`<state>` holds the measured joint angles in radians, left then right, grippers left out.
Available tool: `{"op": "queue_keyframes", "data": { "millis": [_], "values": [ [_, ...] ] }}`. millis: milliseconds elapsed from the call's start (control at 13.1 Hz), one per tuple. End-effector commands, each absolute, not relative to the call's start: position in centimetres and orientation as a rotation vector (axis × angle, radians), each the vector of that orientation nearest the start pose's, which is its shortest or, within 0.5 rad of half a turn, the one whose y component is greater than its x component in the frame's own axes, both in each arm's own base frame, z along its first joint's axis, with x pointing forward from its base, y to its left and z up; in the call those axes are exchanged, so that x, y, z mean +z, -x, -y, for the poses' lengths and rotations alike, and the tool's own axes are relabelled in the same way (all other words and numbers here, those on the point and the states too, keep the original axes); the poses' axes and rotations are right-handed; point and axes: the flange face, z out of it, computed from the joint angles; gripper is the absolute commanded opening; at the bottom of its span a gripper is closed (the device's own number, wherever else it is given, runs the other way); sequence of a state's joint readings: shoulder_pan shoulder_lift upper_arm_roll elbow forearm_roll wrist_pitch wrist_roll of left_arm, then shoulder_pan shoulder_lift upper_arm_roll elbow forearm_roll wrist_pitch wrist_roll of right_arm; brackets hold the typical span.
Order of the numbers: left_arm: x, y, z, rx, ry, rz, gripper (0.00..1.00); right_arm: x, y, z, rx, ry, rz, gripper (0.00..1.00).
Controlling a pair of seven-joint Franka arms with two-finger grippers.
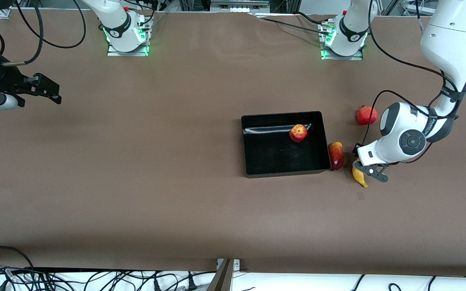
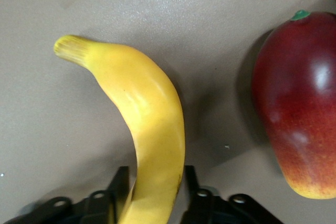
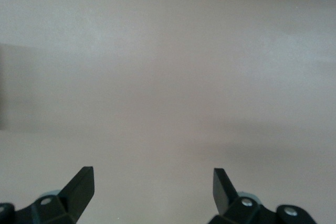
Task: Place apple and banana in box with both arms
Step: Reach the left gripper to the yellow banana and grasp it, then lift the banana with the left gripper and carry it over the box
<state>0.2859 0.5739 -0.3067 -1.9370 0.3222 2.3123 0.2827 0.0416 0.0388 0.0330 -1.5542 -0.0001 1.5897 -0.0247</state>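
Inside the box [image 1: 249, 161] already, the apple [image 1: 298, 133]; on the table [image 1: 136, 182] beside it, the banana [image 2: 147, 124] straddled by the left hand [image 2: 152, 192], not visibly clamped; right hand [image 3: 153, 187] spread, waiting over bare table

The left gripper [image 1: 361, 165] sits low at the right of the frame, its fingers [image 2: 119, 184] straddling the banana [image 1: 359, 173] with little slack either side. The mango-like fruit [image 1: 336, 155] lies just beside it, seemingly touching the wall of the box [image 1: 247, 153], leaving only a narrow lane between fruit and banana. The pomegranate [image 1: 366, 115] lies above, apart. Inside the box, the apple [image 1: 298, 133] occupies the upper right part; the rest of its floor is open. The right gripper [image 1: 49, 91] waits at the left edge, fingers spread over bare table [image 1: 136, 161].
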Motion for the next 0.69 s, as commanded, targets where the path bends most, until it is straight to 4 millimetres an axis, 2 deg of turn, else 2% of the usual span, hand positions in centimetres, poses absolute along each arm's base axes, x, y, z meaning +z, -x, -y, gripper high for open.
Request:
{"op": "queue_keyframes", "data": {
  "millis": [0, 153, 230, 383, 536, 612],
  "values": [
    [19.0, -60.2, 0.2, 0.233, 2.991, -0.816, 0.0, 61.8, -56.9, -3.9, -0.01, 3.146, 0.169, 1.0],
    [19.8, -60.5, 0.2, 0.226, 2.986, -0.808, 0.0, 61.8, -56.9, -3.9, -0.01, 3.146, 0.172, 1.0],
    [21.0, -60.7, 0.1, 0.215, 2.98, -0.797, 0.0, 61.8, -56.9, -3.9, -0.01, 3.146, 0.169, 1.0],
    [25.6, -61.5, 1.0, 0.257, 2.974, -0.77, 0.0, 61.8, -56.9, -3.9, -0.01, 3.146, 0.169, 1.0],
    [31.7, -63.6, 2.0, 0.344, 3.084, -0.657, 0.0, 61.8, -56.9, -3.8, -0.01, 3.145, 0.167, 1.0],
    [34.3, -64.3, 3.3, 0.398, 3.153, -0.598, 0.0, 61.8, -56.9, -3.9, -0.01, 3.144, 0.169, 1.0]
  ]
}}
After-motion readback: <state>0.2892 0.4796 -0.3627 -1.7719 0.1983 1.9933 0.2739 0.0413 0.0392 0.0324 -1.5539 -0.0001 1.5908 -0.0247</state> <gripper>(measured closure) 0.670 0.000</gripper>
